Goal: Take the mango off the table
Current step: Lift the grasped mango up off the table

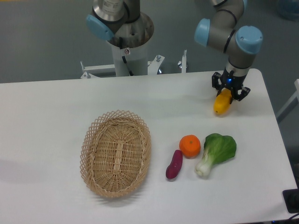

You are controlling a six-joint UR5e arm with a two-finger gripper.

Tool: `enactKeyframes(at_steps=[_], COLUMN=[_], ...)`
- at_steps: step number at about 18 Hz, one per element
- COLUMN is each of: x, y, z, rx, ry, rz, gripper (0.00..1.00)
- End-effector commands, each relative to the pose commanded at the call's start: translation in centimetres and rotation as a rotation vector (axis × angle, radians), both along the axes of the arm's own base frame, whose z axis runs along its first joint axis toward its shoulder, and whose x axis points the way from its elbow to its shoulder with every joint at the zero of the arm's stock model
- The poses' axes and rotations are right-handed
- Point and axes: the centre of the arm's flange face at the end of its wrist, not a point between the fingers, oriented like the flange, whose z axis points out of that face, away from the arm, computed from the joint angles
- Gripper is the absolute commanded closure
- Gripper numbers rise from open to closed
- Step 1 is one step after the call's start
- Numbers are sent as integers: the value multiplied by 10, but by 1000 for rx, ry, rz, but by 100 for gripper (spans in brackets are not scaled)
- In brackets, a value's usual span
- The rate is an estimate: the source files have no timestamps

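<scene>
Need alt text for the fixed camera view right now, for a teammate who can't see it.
The gripper is closed around the upper end of the mango near the white table's far right corner. Nearer the front sit a wicker basket, purple sweet potato, orange and bok choy.

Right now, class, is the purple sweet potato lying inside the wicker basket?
No, the purple sweet potato lies on the table, to the right of the basket.

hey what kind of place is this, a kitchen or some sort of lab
Most likely a robotics lab: a robot arm on a pedestal works over a bare white table, with a wicker basket and a mango laid out like test props.
</scene>
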Motion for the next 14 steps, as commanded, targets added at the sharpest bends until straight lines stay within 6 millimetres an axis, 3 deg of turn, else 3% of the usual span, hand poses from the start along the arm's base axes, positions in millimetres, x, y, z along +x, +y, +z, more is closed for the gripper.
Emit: enactKeyframes(at_steps=[2,5,7,11,14], x=[-7,-23,-32,-37,-38], y=[8,44,53,67,73], z=[35,93,123,151,157], rx=[6,16,54,165,192], ry=[10,-31,-26,-5,-4], rz=[-8,-15,30,52,96], gripper=[64,63,63,64,64])
